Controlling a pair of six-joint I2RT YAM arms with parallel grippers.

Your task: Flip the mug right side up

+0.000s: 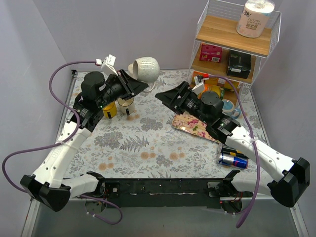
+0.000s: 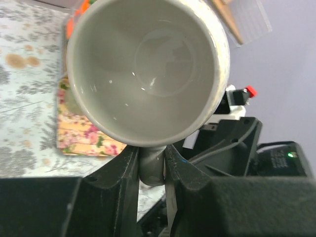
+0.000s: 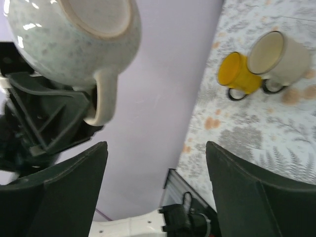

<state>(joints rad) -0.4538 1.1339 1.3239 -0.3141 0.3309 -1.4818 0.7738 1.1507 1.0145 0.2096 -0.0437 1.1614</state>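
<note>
A speckled pale grey mug hangs in the air over the back of the table, lying on its side. My left gripper is shut on its handle. In the left wrist view the mug's open mouth faces the camera. In the right wrist view the mug shows its unglazed base at the upper left. My right gripper is open and empty, a short way to the right of the mug, its fingers wide apart.
A yellow mug and a cream mug lie on the floral table under the left arm. A floral tray, a drink can and a blue and white cup lie at the right. A wire shelf rack stands at the back right.
</note>
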